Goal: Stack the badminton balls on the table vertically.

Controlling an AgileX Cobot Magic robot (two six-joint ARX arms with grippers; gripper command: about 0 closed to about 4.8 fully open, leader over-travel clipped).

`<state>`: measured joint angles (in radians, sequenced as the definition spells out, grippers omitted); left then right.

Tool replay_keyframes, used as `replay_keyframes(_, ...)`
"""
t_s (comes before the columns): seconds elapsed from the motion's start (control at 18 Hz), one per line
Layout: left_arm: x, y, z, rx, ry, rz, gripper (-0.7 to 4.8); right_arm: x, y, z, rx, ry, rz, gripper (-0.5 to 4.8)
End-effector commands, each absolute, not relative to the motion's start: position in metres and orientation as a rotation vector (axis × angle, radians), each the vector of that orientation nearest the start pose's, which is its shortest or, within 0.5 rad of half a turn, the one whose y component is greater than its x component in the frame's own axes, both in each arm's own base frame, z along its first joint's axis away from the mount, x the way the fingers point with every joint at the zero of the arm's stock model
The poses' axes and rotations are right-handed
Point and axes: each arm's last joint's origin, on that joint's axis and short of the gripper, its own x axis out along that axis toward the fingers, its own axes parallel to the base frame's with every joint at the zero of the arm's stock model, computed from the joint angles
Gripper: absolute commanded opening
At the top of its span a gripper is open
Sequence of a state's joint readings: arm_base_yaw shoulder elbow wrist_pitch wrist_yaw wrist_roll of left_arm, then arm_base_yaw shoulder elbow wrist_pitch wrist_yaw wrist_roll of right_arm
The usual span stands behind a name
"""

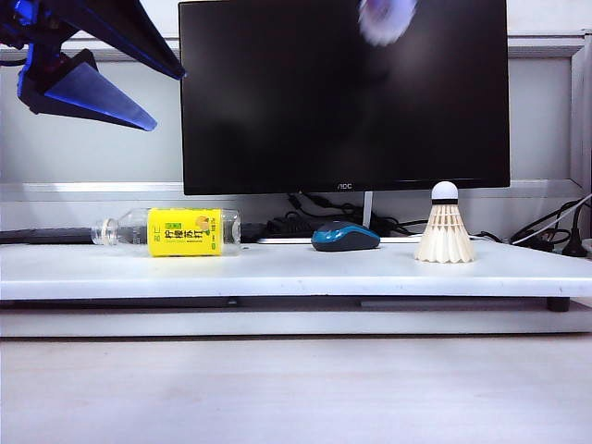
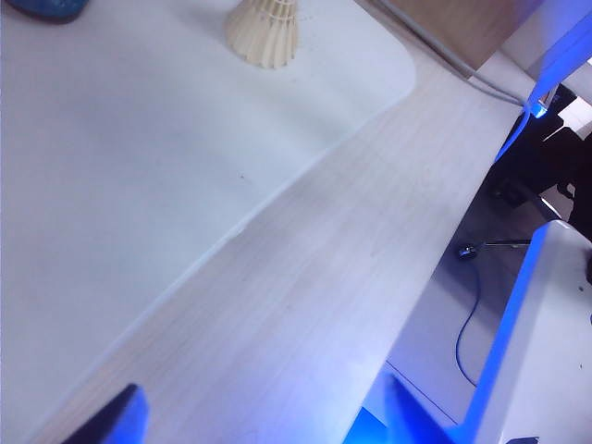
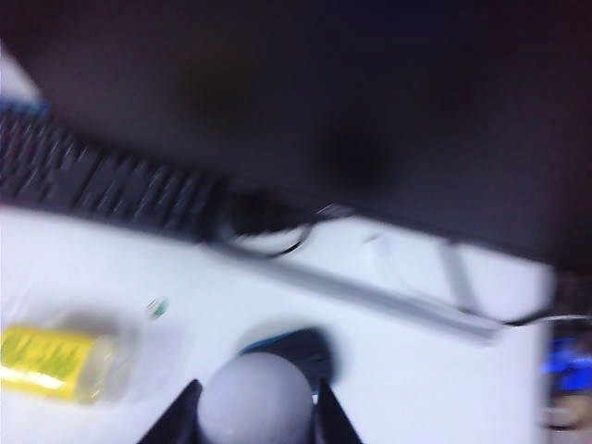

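One badminton ball (image 1: pixel 445 227) stands upright on its feather skirt at the right of the white table (image 1: pixel 277 268), cork tip up; its skirt also shows in the left wrist view (image 2: pixel 265 28). A second badminton ball (image 1: pixel 387 18) is a white blur high in front of the monitor. In the right wrist view its rounded white body (image 3: pixel 256 402) fills the gap between the dark fingers of my right gripper (image 3: pixel 259 387), which is shut on it above the table. My left gripper (image 1: pixel 166 99) hangs open and empty at the upper left, far from both; its fingers frame bare wood (image 2: pixel 262 393).
A blue-black mouse (image 1: pixel 345 237) sits mid-table, and a bottle with a yellow label (image 1: pixel 176 231) lies on its side to the left. A black monitor (image 1: pixel 342 92) stands behind with cables at its foot. A dark keyboard (image 3: pixel 111 185) lies at the back of the table. Pale wood surface (image 1: pixel 296 388) lies nearer the camera.
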<state>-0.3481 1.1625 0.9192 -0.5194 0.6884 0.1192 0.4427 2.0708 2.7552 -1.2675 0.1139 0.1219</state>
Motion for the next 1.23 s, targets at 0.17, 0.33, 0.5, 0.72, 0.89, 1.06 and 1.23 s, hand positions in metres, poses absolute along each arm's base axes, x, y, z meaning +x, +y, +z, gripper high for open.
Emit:
replay_keyframes(0.17,0.212,-0.097,0.285,-0.027,0.709,-1.034,3.41,0.287,0.13,0.535,-0.043,0.418,0.222,1.38)
replay_keyframes(0.33,0.212,-0.097,0.285,-0.024,0.704,-1.035,3.41,0.249,0.111,0.556,-0.042,0.365,0.192,1.38)
replay_keyframes(0.5,0.213,-0.097,0.286,-0.029,0.695,-1.042,3.41,0.195,0.083,0.58,-0.033,0.283,0.127,1.39)
replay_keyframes(0.72,0.212,-0.098,0.287,-0.045,0.691,-1.08,3.41,0.132,0.052,0.598,0.001,0.186,0.088,1.39)
replay_keyframes(0.89,0.212,-0.098,0.287,-0.045,0.69,-1.081,3.41,0.086,0.028,0.601,0.019,0.131,0.041,1.4)
replay_keyframes(1.06,0.212,-0.098,0.287,-0.046,0.69,-1.082,3.41,0.051,0.011,0.58,0.031,0.175,0.002,1.48)
replay_keyframes(1.23,0.212,-0.098,0.287,-0.046,0.69,-1.084,3.41,0.035,0.003,0.547,0.054,0.164,-0.012,1.48)
